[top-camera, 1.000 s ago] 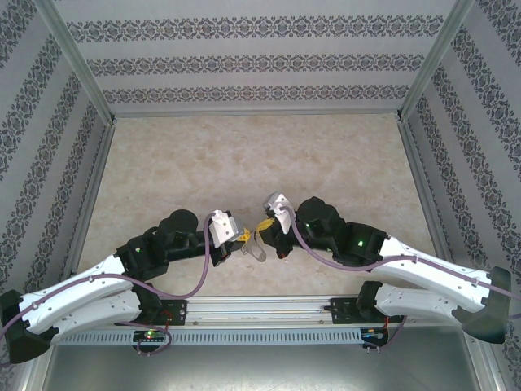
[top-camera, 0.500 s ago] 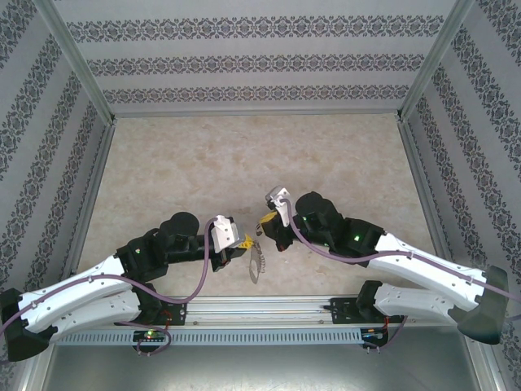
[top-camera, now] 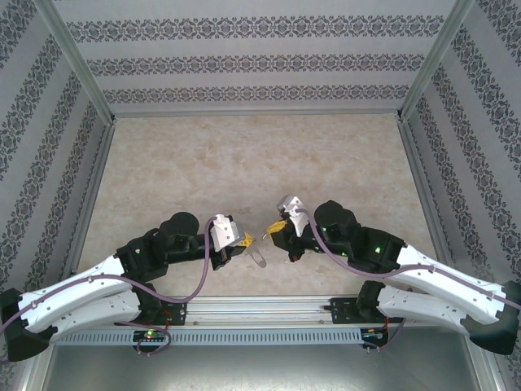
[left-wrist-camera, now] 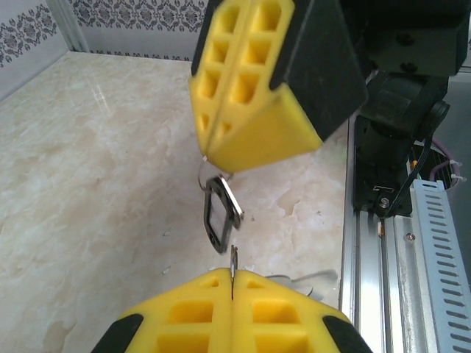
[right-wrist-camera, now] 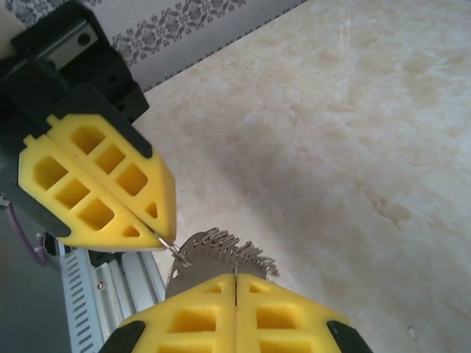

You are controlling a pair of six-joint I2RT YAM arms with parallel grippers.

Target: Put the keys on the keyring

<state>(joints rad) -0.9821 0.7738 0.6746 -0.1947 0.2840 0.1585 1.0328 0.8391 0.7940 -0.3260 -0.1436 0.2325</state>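
Patterned walls enclose a pale marbled worktop (top-camera: 244, 163); from above, the left end effector (top-camera: 243, 241) and right end effector (top-camera: 275, 229) meet near its near edge, the keyring (top-camera: 257, 258) hanging below the left one. Left wrist: both are closed, the right pinching the key (left-wrist-camera: 219, 215), the left clamping the ring's thin wire. Right wrist: the ring's clip row lies just beyond the right fingertips. Both pinches look slight, so a sideways nudge could twist or drop the key. No writing is legible.
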